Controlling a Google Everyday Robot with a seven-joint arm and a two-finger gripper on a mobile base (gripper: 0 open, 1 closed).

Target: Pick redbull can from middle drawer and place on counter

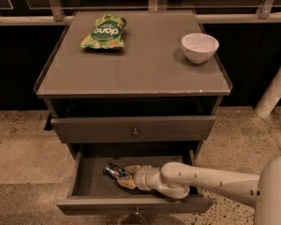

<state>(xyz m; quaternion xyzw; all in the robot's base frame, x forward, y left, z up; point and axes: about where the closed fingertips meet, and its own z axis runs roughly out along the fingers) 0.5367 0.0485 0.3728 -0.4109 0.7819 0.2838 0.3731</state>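
Slim dark-blue-and-silver redbull can (113, 171) lies left of centre in the open grey middle drawer (91, 185). The white arm's gripper (122, 176) is right at it, tan fingers (127, 184) closing on it. On the flat grey counter (140, 71), a green snack bag (103, 32) sits back-left and a white bowl (199, 47) by the right edge.

Found slim dark can (113, 171) lying on its side in pulled-out lower drawer (91, 179), left of middle, jaws inside the drawer just beside it. Saw flat grey desk (150, 69) above.
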